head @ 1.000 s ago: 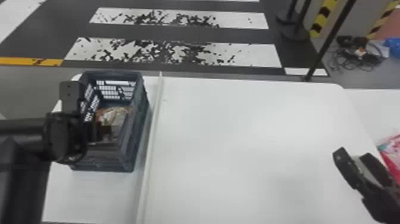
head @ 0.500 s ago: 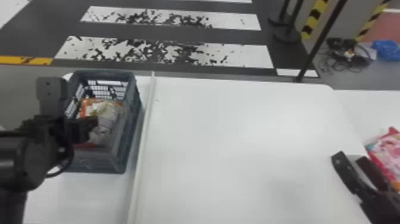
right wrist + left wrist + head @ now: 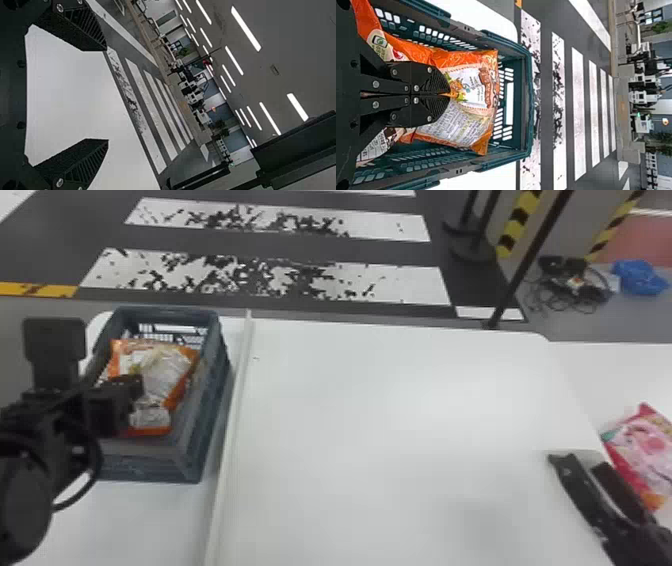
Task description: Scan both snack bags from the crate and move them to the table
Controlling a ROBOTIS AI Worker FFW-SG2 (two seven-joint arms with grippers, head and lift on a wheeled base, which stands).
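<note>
In the head view my left gripper (image 3: 136,386) is over the dark crate (image 3: 212,390) at the table's left, against an orange and silver snack bag (image 3: 162,372). The left wrist view has that gripper (image 3: 449,94) with its fingers together, pinching the orange snack bag (image 3: 472,89) between the crate's walls (image 3: 525,111). A white and brown packet part (image 3: 377,145) shows beside it. My right gripper (image 3: 577,462) stays over the table's right side; in the right wrist view this gripper (image 3: 106,95) has widely parted fingers and nothing between them.
A pale raised strip (image 3: 235,430) runs along the white table (image 3: 400,415) just right of the crate. A pink and red bag (image 3: 645,445) lies at the far right, close to my right gripper. A black post (image 3: 530,260) stands behind the table.
The orange bag has come up higher in the crate with my left gripper and looks larger and brighter. The head view has shifted a little; my right gripper appears unmoved over the table.
</note>
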